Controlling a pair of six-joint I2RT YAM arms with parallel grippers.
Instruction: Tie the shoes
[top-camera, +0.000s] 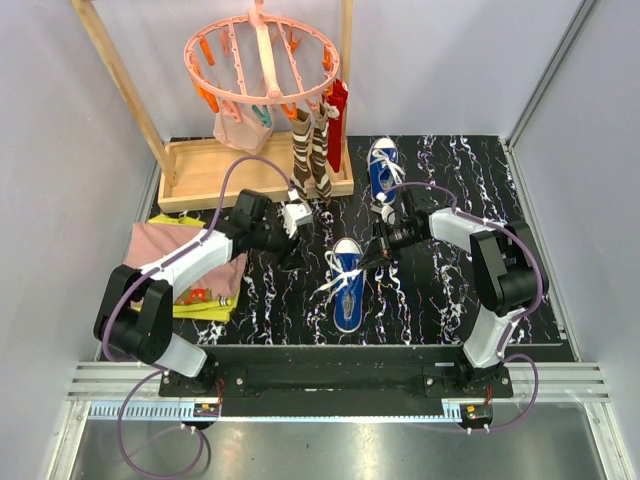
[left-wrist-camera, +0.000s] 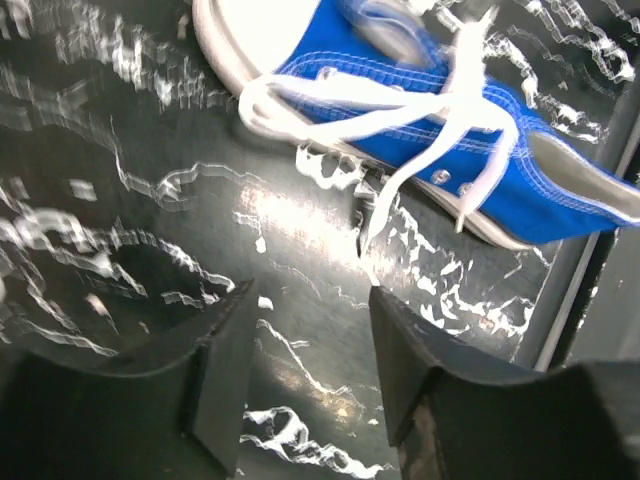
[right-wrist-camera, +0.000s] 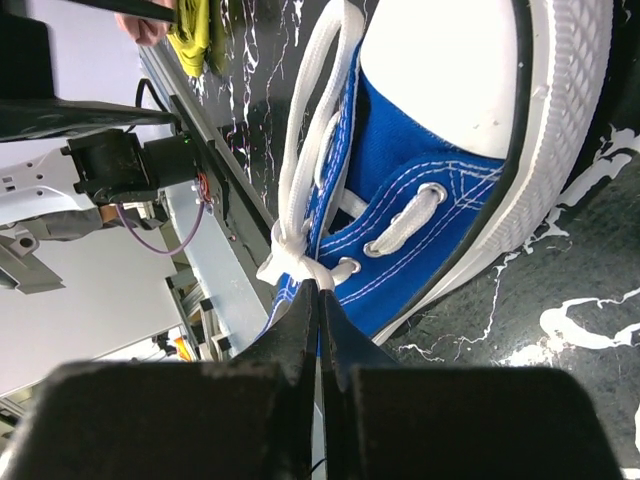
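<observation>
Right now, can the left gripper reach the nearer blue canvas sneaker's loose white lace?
Probably yes: the left gripper is open, only bare black marbled tabletop before the white lace.

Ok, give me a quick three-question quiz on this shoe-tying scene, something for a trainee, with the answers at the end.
1. True or false: the left gripper is holding a lace.
2. The jaws of the right gripper are shut on: A) the lace of the near shoe; B) a clothes peg; C) the pink cloth.
3. How many blue shoes lie on the marbled table?
Key: 1 false, its jaws stand open over bare table with nothing between them. 2 A. 3 two, the near shoe and the far shoe.
</observation>
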